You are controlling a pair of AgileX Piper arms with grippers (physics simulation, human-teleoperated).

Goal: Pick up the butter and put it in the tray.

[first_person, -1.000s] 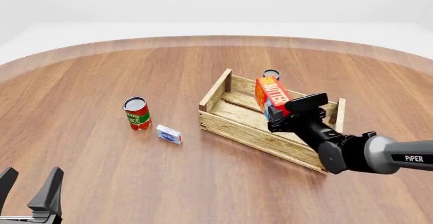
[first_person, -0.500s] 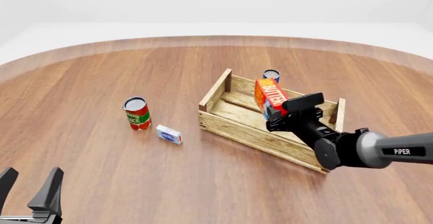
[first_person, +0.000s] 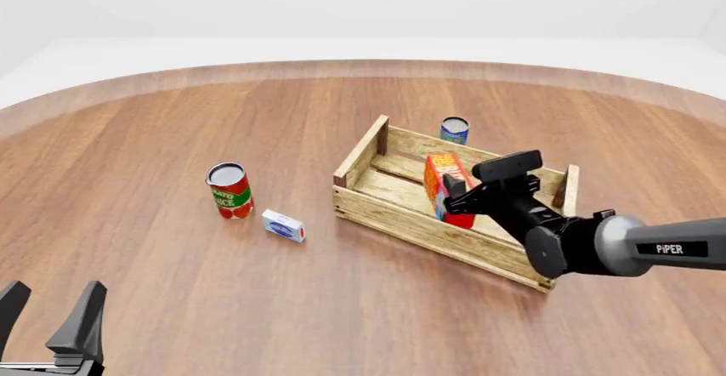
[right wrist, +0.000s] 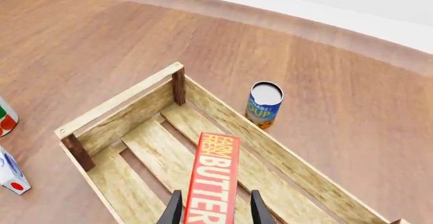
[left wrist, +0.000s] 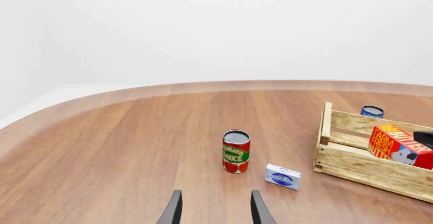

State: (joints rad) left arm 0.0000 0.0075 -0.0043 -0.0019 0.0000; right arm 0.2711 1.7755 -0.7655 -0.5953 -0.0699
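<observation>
Butter [first_person: 445,182] is down inside the tray [first_person: 392,208], lying on its long narrow side between the fingers of the right gripper [first_person: 456,196]. In the right wrist view the two fingers sit on either side of the red carton [right wrist: 213,176], so the gripper looks closed on it, though I cannot tell how tight.

It could tip over when the fingers let go, because it lies on a narrow side. It might lean on the tray's far wall or fall flat on the slats [right wrist: 162,153]. Either way it would likely stay inside. If the gripper lifts before opening, the carton could come back out.

Just past the tray's far wall, beyond the gripper, stands a blue can [first_person: 455,130]. Off to the gripper's left, well apart, are a red tomato sauce can [first_person: 230,190] and a small white-and-blue box [first_person: 284,225]. Nothing blocks the drop.

The left gripper [first_person: 51,325] waits far away, open and empty.
</observation>
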